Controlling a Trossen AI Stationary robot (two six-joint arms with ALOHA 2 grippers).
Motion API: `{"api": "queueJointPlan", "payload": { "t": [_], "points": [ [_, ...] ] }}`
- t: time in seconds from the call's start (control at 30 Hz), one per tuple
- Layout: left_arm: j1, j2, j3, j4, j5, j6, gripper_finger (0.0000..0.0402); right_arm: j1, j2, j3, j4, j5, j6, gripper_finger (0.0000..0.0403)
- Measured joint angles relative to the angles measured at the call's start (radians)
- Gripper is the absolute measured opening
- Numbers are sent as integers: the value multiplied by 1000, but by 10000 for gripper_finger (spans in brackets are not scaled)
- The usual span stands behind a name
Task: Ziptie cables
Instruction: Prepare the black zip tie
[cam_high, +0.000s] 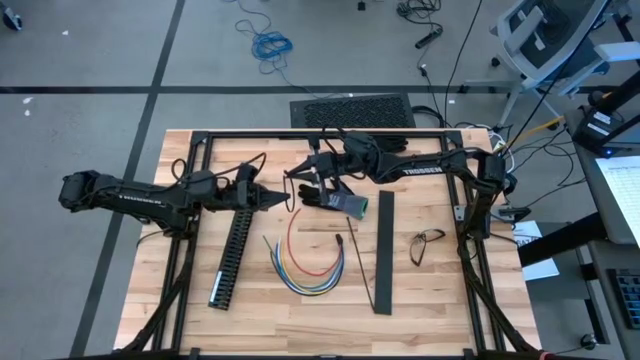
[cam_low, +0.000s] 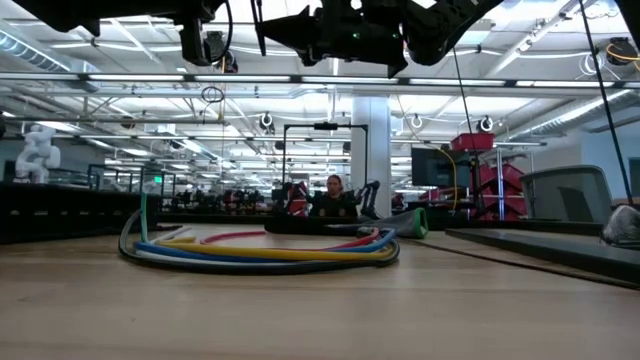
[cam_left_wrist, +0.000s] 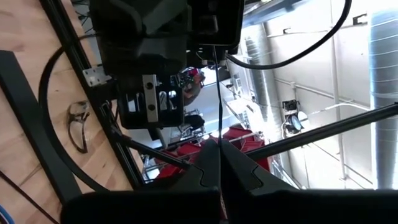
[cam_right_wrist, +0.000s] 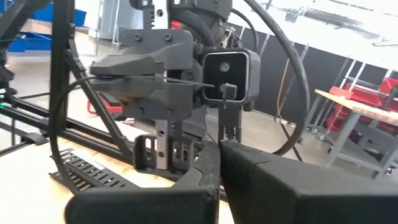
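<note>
The cables (cam_high: 308, 262) lie open from above, flanked by slotted duct (cam_high: 232, 248) and black strip (cam_high: 383, 252).

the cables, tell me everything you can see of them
The cables are a small bundle of thin flexible wires, red, yellow, blue and green, plastic-coated by the look. They lie loose and unbound in a U-shaped curve on the wooden table, between the black slotted duct and the flat black strip. Neither gripper touches them.

White capital lettering reading "TROSSEN" stood along the dark forearm of the right arm (cam_high: 418, 171). Similar white lettering ran along the dark forearm of the left arm (cam_high: 133, 197), too small to read surely. No other text was legible.
</note>
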Motion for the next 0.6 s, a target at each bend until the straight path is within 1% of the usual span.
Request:
{"api": "queueJointPlan", "payload": {
  "t": [0.1,0.6],
  "points": [
    [0,0,0,4,14,-15,0,0,0,0,-2,9,-2,0],
    [0,0,0,-5,15,-18,0,28,0,0,-19,9,-21,0]
  ]
}}
